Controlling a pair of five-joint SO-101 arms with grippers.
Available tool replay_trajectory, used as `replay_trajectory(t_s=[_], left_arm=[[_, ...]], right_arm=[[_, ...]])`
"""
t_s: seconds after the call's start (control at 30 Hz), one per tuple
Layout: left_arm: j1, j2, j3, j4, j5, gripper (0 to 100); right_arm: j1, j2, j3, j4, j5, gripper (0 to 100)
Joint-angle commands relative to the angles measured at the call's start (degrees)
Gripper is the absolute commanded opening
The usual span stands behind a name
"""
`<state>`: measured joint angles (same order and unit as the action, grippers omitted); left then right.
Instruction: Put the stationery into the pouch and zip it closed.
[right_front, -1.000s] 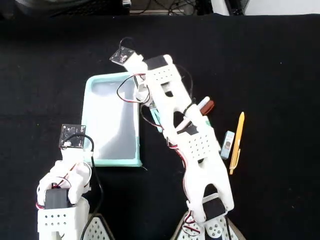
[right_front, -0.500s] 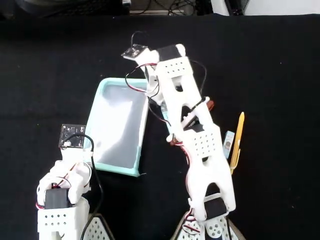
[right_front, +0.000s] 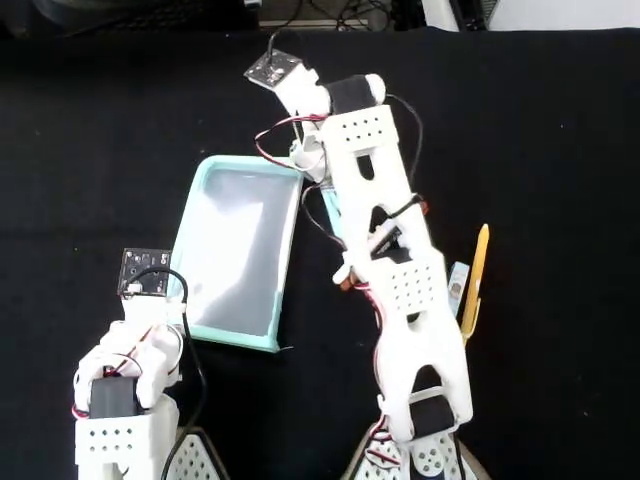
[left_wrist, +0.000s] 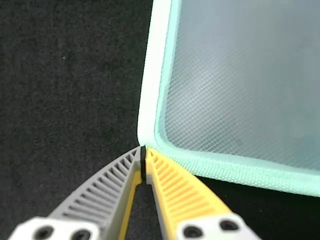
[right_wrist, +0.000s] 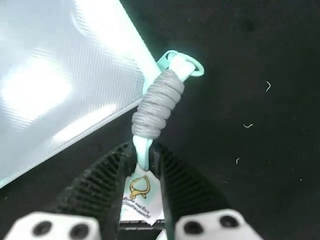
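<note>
Black worktop (right_front: 560, 130) carries one pouch (right_front: 235, 250), centre-left in the high view, flat and seemingly empty. Nothing looks packed yet: one yellow pen (right_front: 476, 280), one small block (right_front: 456, 290) beside it and at least two pens or markers, mostly hidden under the arm, lie right of centre, outside it. Right end effector (right_wrist: 143, 150) is clamped on the zip pull (right_wrist: 157, 107); left end effector (left_wrist: 144, 152) pinches the pouch's corner. Loading them all and zipping remain, I judge.
</note>
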<state>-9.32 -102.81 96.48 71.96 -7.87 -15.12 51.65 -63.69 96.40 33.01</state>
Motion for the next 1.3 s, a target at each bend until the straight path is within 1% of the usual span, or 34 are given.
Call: replay_trajectory(t_s=[0.0,0.13,0.27,0.47,0.67,0.8,0.87,0.97,1.13,1.27], left_arm=[[0.4,-0.4,0.9,0.3,0.3,3],[0.4,-0.4,0.9,0.3,0.3,3],[0.4,-0.4,0.9,0.3,0.3,3],[0.4,-0.4,0.9,0.3,0.3,3],[0.4,-0.4,0.9,0.3,0.3,3],[0.4,-0.4,0.9,0.3,0.3,3],[0.4,-0.4,0.9,0.3,0.3,3],[0.4,-0.4,0.9,0.3,0.3,3],[0.4,-0.4,0.9,0.3,0.3,3],[0.4,-0.4,0.9,0.3,0.3,3]], right_arm=[[4.2,-0.3,2.6,-4.0,0.3,1.5],[8.3,-0.3,5.2,-6.5,0.3,1.5],[10.7,-0.3,5.2,-7.5,0.4,2.9],[9.7,-0.3,5.7,-5.8,0.4,24.0],[6.0,-0.3,5.6,-5.7,0.6,21.9],[2.4,-0.3,5.7,-3.5,5.2,21.9],[1.2,0.0,5.8,-3.4,6.2,21.9],[0.9,2.9,5.2,-4.0,6.4,22.0],[1.0,9.9,5.1,-8.1,6.4,22.0],[1.1,12.6,1.5,-10.5,6.3,22.0]])
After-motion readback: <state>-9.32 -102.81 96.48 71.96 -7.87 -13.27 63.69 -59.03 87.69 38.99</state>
